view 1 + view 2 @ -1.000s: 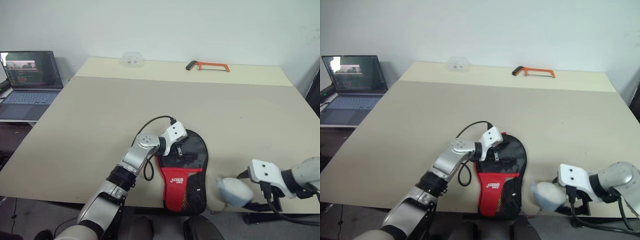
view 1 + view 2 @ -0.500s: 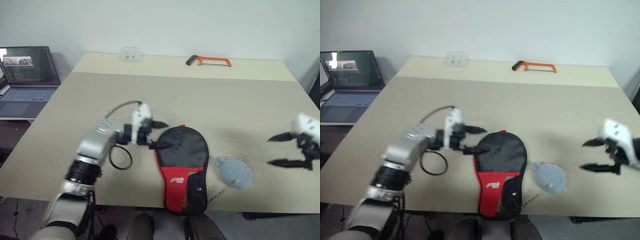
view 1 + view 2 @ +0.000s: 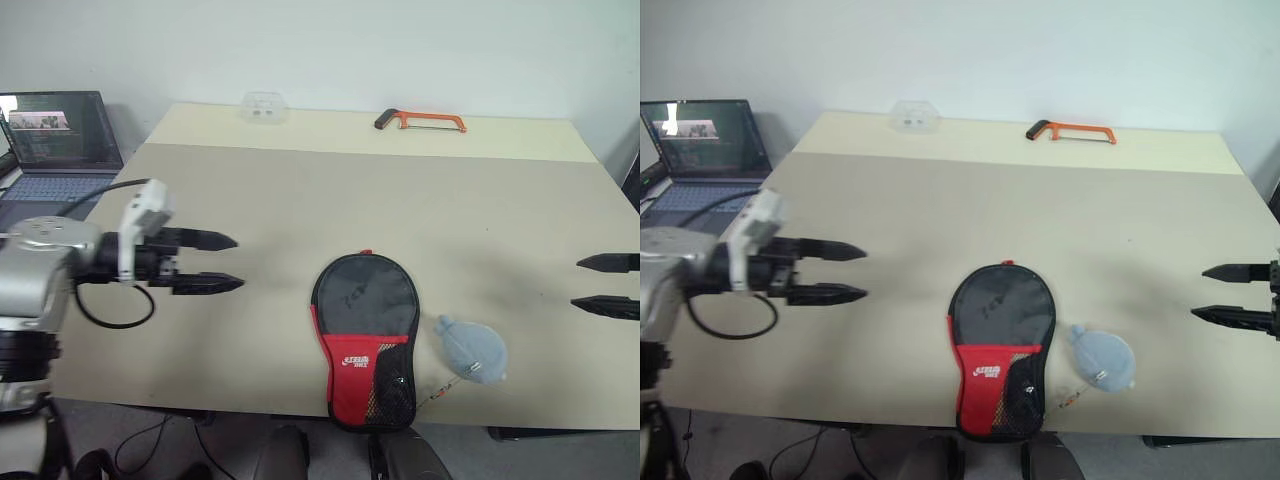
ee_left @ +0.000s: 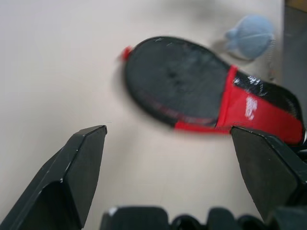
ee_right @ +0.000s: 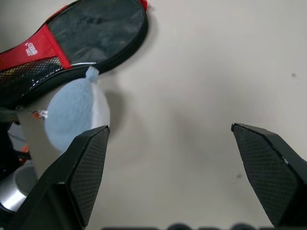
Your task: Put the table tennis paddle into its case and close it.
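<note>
The case (image 3: 364, 325) lies flat near the table's front edge, its black round end pointing away from me and its red mesh end toward me. It looks closed, and the table tennis paddle is hidden. My left gripper (image 3: 237, 262) hovers well to the left of the case, open, with nothing between its fingers. My right gripper (image 3: 577, 282) is open and empty far to the right. In the left wrist view the case (image 4: 192, 86) lies beyond the spread fingers. The right wrist view has the case (image 5: 86, 28) too.
A small grey pouch (image 3: 470, 346) lies just right of the case. An orange hacksaw (image 3: 420, 122) and a clear plastic box (image 3: 262, 107) sit at the table's far edge. A laptop (image 3: 55, 140) stands off the table's left side.
My left gripper has drawn off the case, swinging left and upward. My right gripper has left the grey pouch and moved out to the right. Case and pouch stay on the table.
</note>
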